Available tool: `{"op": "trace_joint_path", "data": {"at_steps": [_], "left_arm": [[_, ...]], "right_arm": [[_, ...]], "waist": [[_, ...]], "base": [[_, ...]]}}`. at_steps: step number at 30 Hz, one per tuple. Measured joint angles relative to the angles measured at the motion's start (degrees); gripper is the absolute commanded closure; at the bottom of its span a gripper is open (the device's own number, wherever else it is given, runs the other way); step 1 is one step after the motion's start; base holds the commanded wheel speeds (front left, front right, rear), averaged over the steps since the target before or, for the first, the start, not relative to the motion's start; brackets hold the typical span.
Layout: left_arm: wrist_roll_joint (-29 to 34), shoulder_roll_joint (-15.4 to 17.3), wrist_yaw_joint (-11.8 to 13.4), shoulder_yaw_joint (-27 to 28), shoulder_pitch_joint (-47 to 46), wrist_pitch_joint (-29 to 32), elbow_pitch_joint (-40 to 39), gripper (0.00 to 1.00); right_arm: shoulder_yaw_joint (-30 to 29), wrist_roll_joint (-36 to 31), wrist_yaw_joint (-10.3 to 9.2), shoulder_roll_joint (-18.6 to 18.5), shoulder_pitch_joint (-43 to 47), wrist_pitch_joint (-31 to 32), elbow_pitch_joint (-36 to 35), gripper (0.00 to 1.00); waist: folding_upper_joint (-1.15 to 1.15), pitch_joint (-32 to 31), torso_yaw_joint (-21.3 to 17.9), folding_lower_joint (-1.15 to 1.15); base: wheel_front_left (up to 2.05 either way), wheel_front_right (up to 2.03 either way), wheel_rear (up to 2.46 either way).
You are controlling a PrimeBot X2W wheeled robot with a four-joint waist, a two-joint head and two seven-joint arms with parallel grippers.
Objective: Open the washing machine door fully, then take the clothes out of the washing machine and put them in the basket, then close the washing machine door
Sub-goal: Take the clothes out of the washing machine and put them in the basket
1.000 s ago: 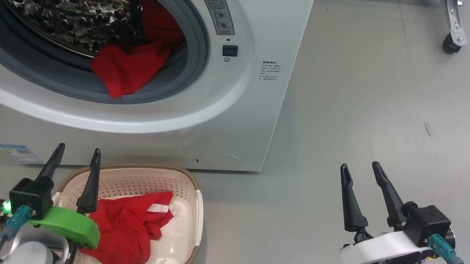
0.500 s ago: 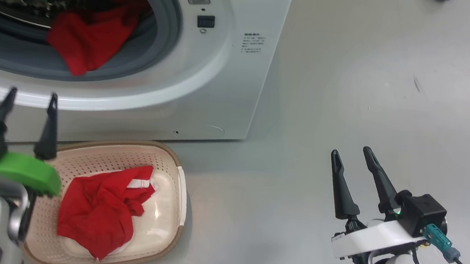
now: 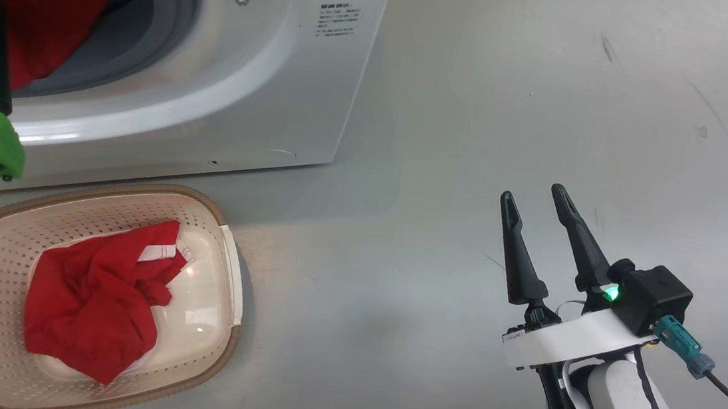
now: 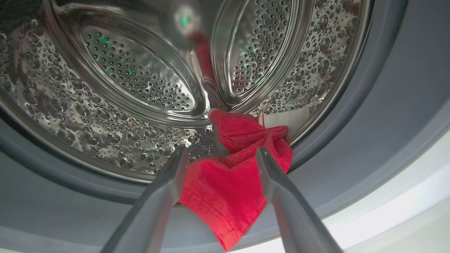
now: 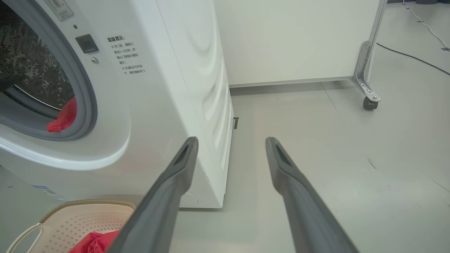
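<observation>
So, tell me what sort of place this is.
Likely a lab or test room staged for laundry: a washing machine and basket stand on bare grey floor, beside a white panel on a caster.

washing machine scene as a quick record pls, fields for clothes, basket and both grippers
washing machine: mouth uncovered, steel drum visible
garment in drum: red, draped over the grey mouth seal
basket: on the floor in front of the machine
garment in basket: red with white trim, crumpled
left gripper: open, at the drum mouth, fingers either side of the draped garment
right gripper: open, empty, above bare floor
</observation>
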Motion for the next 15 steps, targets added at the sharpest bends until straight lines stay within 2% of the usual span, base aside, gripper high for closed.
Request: {"op": "trace_joint_path", "data": {"at_steps": [15], "left_arm": [[5.48,4.54,-0.10,-3.96,-12.36,13.18,9.14,0.00]], "right_arm": [[2.56,1.30,-1.32,0.02,-2.30,0.00,-0.98,0.00]], "waist": [[0.00,5.03,-4.89,0.00]], "base": [[0.00,0.00,0.00]]}}
